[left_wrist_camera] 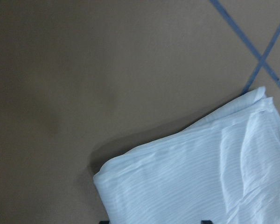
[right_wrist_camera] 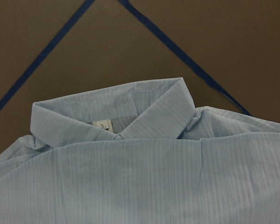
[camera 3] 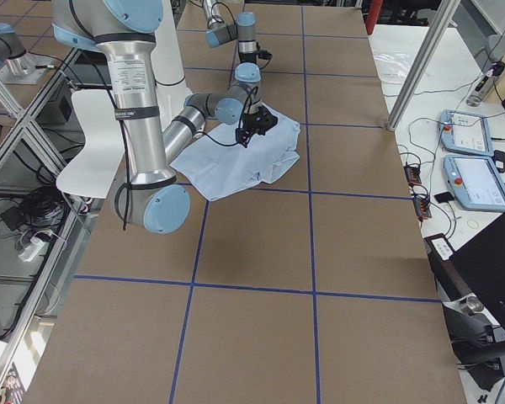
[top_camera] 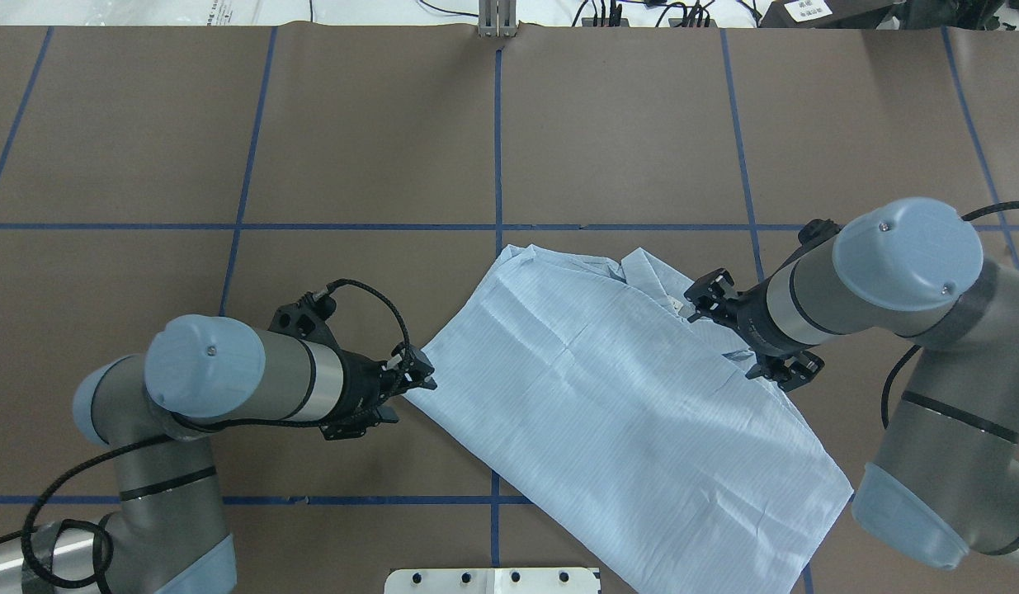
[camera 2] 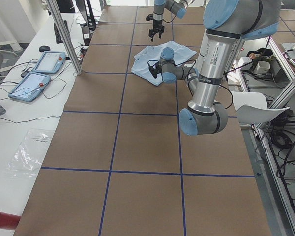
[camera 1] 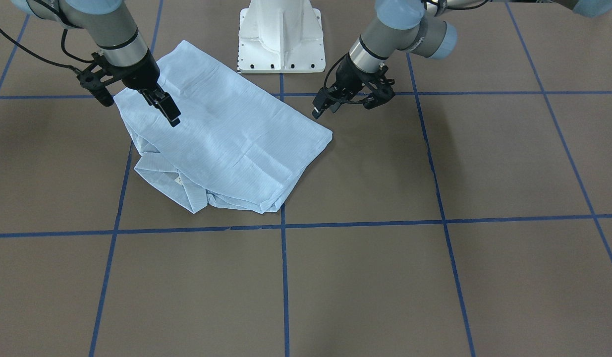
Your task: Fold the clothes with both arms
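The pale blue striped shirt (camera 1: 226, 139) lies folded in a rough rectangle on the brown table, collar (camera 1: 162, 173) poking out on the side away from the robot. It also shows in the overhead view (top_camera: 616, 412). My right gripper (camera 1: 164, 106) hovers over the shirt near the collar end (top_camera: 649, 276) and holds nothing. Its wrist view shows the collar (right_wrist_camera: 130, 107) with a small size label and no fingertips. My left gripper (camera 1: 325, 106) is open and empty, just off the shirt's opposite corner (top_camera: 418, 375). Its wrist view shows that folded corner (left_wrist_camera: 200, 177).
The white pedestal base (camera 1: 281, 39) stands at the robot's edge, close to the shirt's near corner. Blue tape lines (camera 1: 283, 277) cross the brown table cover. Tablets and cables (camera 2: 39, 69) lie on the side bench beyond the table's far edge.
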You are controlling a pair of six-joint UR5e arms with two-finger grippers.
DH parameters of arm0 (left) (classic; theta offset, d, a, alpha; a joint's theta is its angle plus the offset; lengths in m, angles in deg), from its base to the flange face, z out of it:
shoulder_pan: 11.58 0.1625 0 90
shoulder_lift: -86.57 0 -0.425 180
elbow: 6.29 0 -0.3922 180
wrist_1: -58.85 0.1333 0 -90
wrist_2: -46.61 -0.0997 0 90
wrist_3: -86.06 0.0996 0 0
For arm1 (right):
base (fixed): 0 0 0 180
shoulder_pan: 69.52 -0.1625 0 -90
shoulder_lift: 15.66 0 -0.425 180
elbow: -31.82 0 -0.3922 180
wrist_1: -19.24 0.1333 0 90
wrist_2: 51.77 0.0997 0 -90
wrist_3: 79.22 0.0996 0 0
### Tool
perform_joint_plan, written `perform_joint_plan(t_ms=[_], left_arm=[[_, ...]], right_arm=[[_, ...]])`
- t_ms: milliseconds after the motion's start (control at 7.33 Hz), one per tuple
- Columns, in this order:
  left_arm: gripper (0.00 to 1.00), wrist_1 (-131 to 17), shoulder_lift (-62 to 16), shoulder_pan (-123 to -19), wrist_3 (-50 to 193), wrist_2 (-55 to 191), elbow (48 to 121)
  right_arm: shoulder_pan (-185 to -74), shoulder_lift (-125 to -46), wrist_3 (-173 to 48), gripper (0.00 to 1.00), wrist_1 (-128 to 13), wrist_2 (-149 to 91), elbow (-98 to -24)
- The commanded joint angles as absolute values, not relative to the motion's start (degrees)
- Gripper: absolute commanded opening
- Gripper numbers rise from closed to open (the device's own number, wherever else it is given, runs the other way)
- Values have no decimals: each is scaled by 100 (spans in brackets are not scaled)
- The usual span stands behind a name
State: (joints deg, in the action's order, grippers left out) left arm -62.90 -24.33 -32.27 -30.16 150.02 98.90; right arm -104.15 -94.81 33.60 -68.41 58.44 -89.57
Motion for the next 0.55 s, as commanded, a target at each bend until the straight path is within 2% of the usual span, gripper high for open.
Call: perform_joint_plan(t_ms=[0, 409], left_arm=[[69, -6253, -2593, -2978, -3119, 14795, 9610], [61, -6253, -2681, -3048, -3040, 14743, 9513]], right_arm=[[-10564, -9476, 3154, 100, -6830, 5800, -8877], [-10591, -9485, 3073, 100, -6830, 5809, -8816]])
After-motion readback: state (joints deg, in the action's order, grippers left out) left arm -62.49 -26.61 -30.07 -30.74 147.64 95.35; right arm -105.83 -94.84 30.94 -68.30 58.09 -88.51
